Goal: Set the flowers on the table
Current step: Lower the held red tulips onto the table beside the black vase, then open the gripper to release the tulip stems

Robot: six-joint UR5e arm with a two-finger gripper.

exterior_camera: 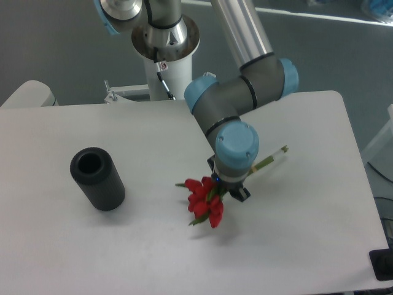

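Fixed camera, the only view I get: my gripper point(228, 192) is down low over the table point(295, 246), wrist pointing straight down, and the flowers point(206, 203) sit right beneath it. Red blooms poke out toward the camera side, pale stems run out behind my wrist toward the far right. Whether the bunch is still held up a little above the table, I cannot tell. Are my fingers clenched on the stems or already let go? I cannot tell; the blue wrist cap covers them.

By my judgement the task is almost done: flowers are out over the tabletop area, well apart from the black cylinder point(98, 178). What is left, if anything, is lowering them to the table, releasing and lifting away.

Materials now. Tabletop is smooth, matte white, rounded at the corners. The petals look soft and crumpled, bright red, with a couple of thin green leaves; the stems are slim, straight, and pale green. The cylinder is 1 hollow tube, dull black, standing upright with its open mouth up.
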